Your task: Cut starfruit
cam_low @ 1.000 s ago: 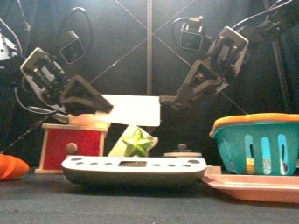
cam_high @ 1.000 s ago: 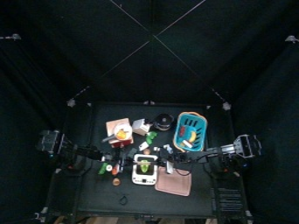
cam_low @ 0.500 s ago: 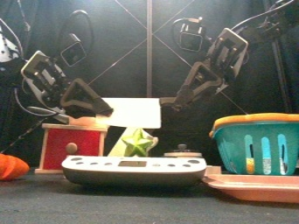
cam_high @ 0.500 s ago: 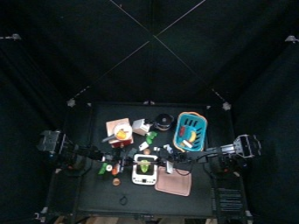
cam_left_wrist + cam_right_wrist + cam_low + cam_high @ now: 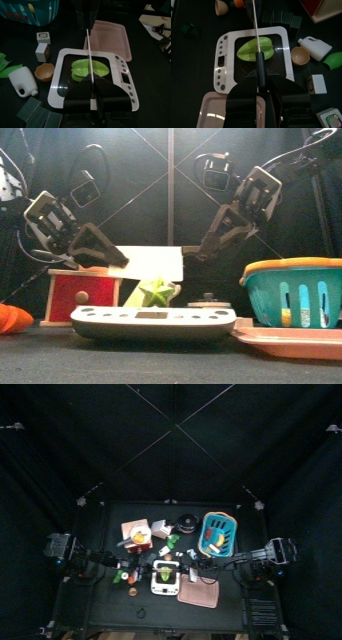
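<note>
The right hand (image 5: 260,92) is gripping a knife (image 5: 256,40) over the starfruit (image 5: 256,48); the left hand (image 5: 93,97) is clenching the end of the blade (image 5: 89,55). Both should be lowering slowly, staying centered

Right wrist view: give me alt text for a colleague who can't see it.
The right gripper holds a knife by its dark handle, the thin blade reaching out over a green starfruit lying on a white scale. A white bottle and a small tan bowl sit beside the scale.
</note>
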`<control>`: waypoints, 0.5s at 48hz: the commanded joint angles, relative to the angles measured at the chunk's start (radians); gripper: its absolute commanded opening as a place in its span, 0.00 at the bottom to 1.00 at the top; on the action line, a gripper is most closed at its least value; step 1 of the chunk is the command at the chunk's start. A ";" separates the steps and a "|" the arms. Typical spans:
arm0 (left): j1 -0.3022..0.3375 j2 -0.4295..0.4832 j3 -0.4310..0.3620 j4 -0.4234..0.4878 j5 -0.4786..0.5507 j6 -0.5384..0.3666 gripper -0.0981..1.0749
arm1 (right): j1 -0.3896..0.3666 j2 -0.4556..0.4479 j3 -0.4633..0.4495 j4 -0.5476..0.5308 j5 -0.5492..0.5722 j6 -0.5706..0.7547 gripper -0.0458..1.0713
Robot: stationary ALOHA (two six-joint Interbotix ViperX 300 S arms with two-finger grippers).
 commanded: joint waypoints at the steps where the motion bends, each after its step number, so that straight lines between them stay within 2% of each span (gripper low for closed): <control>1: -0.002 0.002 -0.029 0.002 0.005 0.000 0.38 | -0.012 -0.012 -0.026 -0.002 -0.006 0.000 0.47; 24: -0.002 0.049 -0.043 0.002 0.008 0.000 0.38 | -0.015 0.026 -0.023 0.000 -0.002 0.002 0.47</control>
